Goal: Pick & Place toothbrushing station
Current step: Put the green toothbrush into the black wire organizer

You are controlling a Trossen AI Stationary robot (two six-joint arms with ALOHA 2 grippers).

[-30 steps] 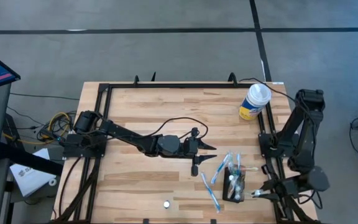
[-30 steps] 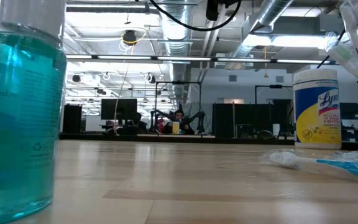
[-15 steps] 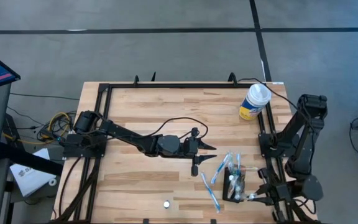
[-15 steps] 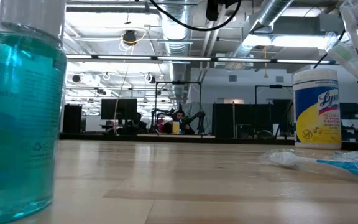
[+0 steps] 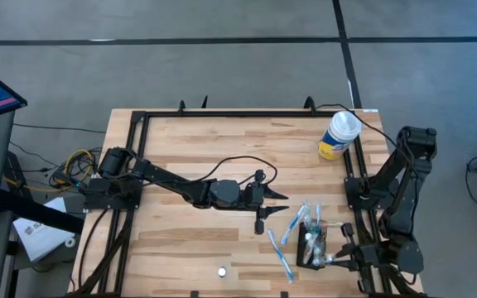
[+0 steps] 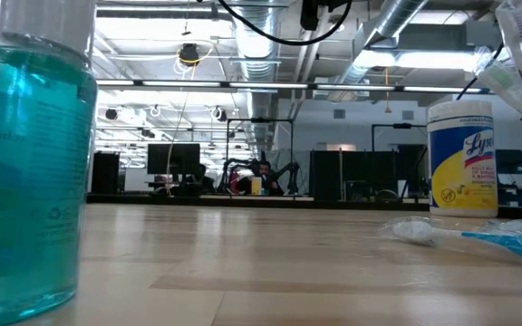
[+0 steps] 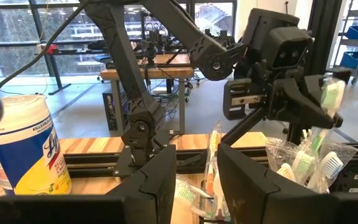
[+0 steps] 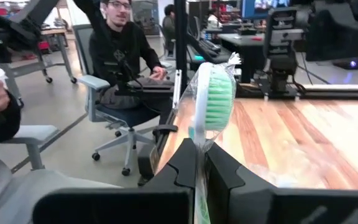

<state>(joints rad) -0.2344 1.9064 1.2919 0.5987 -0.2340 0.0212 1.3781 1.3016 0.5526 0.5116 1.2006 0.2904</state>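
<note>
Wooden slatted table (image 5: 180, 149) held the small black mesh-sided toothbrushing station (image 5: 311, 246) at 5 o'clock. Right gripper (image 5: 338, 258) sat beside it, clamped on a wrapped green-bristled toothbrush (image 8: 211, 102). Left gripper (image 5: 273, 209) waited mid-table, fingers apart.

Wooden table (image 5: 180, 149) — holds wipes canister (image 5: 339, 136), black caddy (image 5: 310, 246), loose toothbrushes (image 5: 281, 253).

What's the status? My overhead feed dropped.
Left gripper open, idle mid-table. Right gripper shut on wrapped green toothbrush, over toothbrushing station near right edge. Loose toothbrushes lie beside it.
</note>
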